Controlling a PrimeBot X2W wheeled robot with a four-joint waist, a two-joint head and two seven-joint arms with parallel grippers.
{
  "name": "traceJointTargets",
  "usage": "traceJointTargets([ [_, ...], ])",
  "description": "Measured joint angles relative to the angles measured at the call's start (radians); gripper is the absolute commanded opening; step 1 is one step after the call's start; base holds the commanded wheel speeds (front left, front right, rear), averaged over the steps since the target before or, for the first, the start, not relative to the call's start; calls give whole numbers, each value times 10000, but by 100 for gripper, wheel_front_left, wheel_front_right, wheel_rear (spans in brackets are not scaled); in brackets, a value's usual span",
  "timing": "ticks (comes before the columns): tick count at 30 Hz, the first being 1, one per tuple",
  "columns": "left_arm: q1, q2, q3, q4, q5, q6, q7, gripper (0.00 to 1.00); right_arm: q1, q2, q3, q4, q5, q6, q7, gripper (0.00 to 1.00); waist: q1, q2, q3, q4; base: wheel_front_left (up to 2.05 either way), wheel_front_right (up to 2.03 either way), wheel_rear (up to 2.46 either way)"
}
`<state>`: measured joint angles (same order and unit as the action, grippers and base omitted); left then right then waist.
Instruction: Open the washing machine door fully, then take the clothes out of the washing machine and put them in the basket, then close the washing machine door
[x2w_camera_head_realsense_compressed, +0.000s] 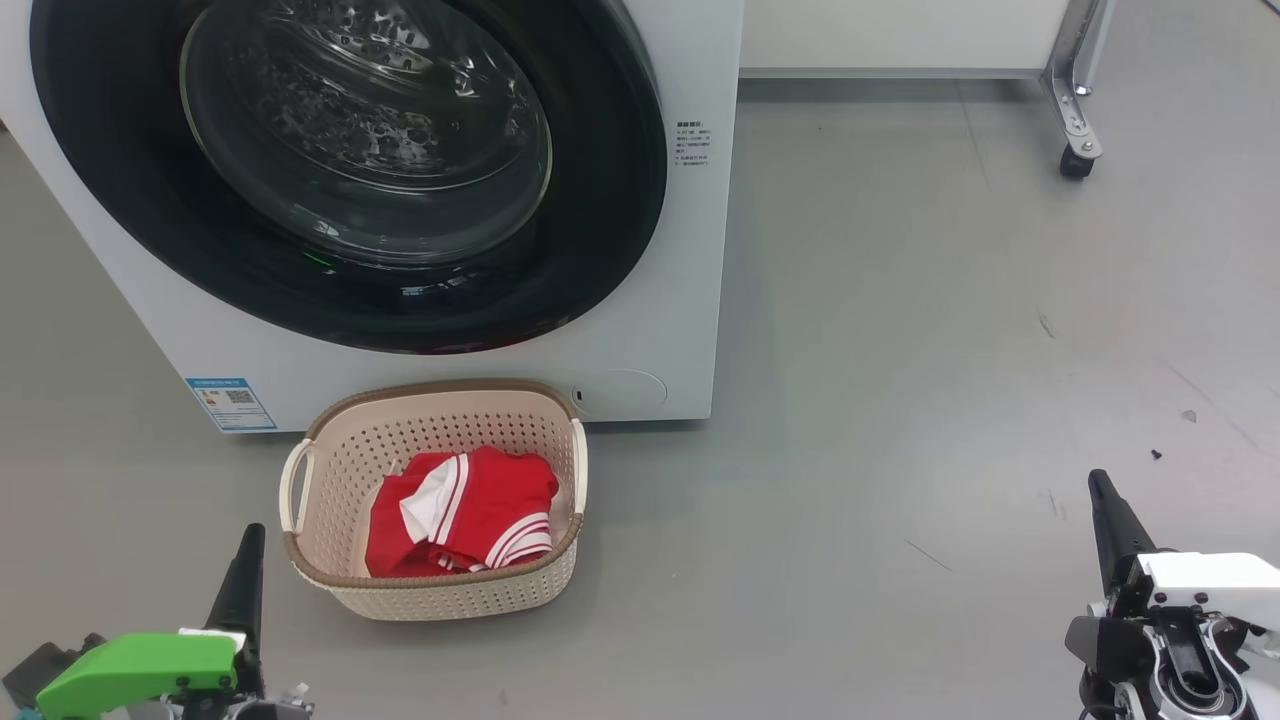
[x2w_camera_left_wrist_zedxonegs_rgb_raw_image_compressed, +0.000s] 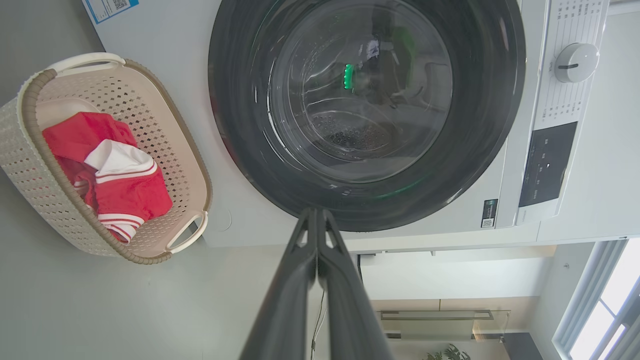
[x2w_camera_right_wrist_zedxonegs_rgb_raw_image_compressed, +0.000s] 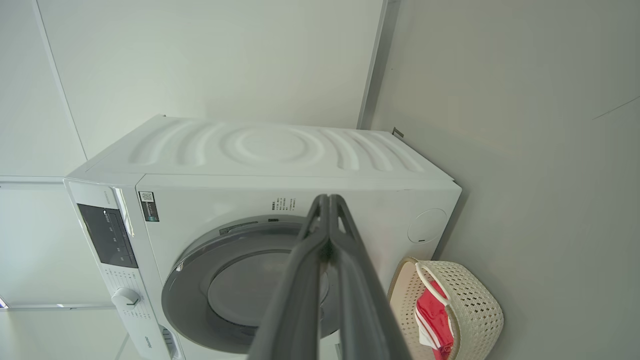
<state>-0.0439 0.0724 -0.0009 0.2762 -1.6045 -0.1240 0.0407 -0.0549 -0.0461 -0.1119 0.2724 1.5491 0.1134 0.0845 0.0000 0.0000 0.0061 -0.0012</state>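
The white washing machine (x2w_camera_head_realsense_compressed: 690, 250) stands at the back, its round black washing machine door (x2w_camera_head_realsense_compressed: 350, 160) flat against the front. Through the glass I see the steel drum. On the floor in front sits the cream basket (x2w_camera_head_realsense_compressed: 440, 600) with red and white clothes (x2w_camera_head_realsense_compressed: 470, 515) inside. My left gripper (x2w_camera_head_realsense_compressed: 248, 545) is shut at the lower left, just left of the basket. At the lower right, well clear of the machine, my right gripper (x2w_camera_head_realsense_compressed: 1102, 490) is shut. In the left wrist view the door (x2w_camera_left_wrist_zedxonegs_rgb_raw_image_compressed: 365, 110), basket (x2w_camera_left_wrist_zedxonegs_rgb_raw_image_compressed: 30, 150) and clothes (x2w_camera_left_wrist_zedxonegs_rgb_raw_image_compressed: 125, 185) lie beyond the closed left gripper (x2w_camera_left_wrist_zedxonegs_rgb_raw_image_compressed: 316, 215). The right wrist view shows the machine (x2w_camera_right_wrist_zedxonegs_rgb_raw_image_compressed: 280, 150), the right gripper (x2w_camera_right_wrist_zedxonegs_rgb_raw_image_compressed: 329, 200) and the basket (x2w_camera_right_wrist_zedxonegs_rgb_raw_image_compressed: 480, 300).
Grey floor spreads to the right of the machine. A white cabinet base on a metal leg with a black caster (x2w_camera_head_realsense_compressed: 1075, 165) stands at the back right. A control knob (x2w_camera_left_wrist_zedxonegs_rgb_raw_image_compressed: 575, 62) sits on the machine's panel.
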Motion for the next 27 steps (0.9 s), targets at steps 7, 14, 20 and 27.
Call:
traceJointTargets([
  [7,-32,19,79,0,-527,0,113,0,-34,13,-119,21,596,81,159,0,0,0,-33,10,0,0,0],
  [14,-38,21,88,2,-527,0,113,0,-35,15,-123,21,598,81,159,0,0,0,-34,11,0,0,0],
  [20,-80,21,96,4,-527,0,125,0,-35,17,-127,21,598,81,159,0,0,0,-34,11,0,0,0],
  [27,-82,21,104,8,-527,0,125,0,-36,17,-128,21,598,81,161,0,0,0,-34,11,0,0,0],
])
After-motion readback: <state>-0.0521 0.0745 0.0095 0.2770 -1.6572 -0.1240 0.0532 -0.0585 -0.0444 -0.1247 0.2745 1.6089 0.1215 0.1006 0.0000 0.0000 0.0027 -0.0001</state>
